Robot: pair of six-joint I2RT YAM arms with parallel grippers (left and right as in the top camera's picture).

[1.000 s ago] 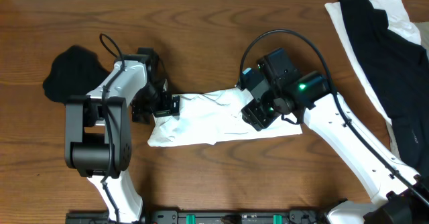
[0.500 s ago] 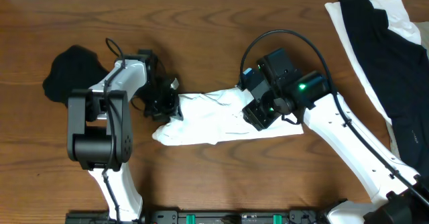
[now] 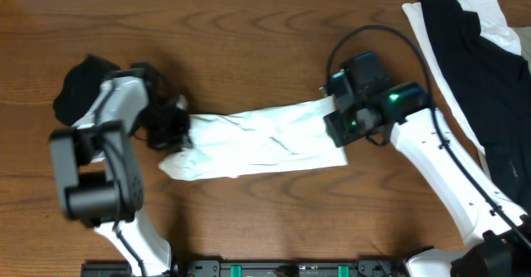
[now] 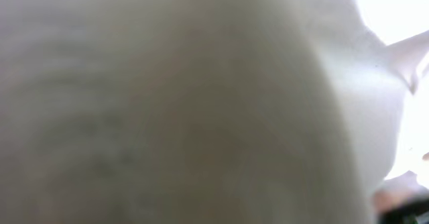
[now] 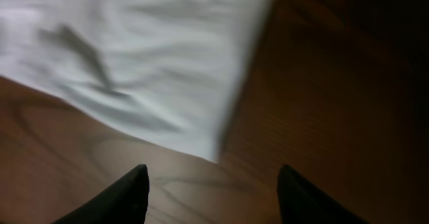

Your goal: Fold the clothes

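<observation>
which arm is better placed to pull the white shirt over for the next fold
Left, probably. The left gripper is shut on the white shirt at its left end, while the right gripper hangs open over the table beside the shirt's other edge, holding nothing.

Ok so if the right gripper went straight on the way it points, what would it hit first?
Most likely the bare table, right by the shirt: the open right gripper points down at wood between its fingertips. Depth is unclear, so it could clip the shirt's edge instead.
</observation>
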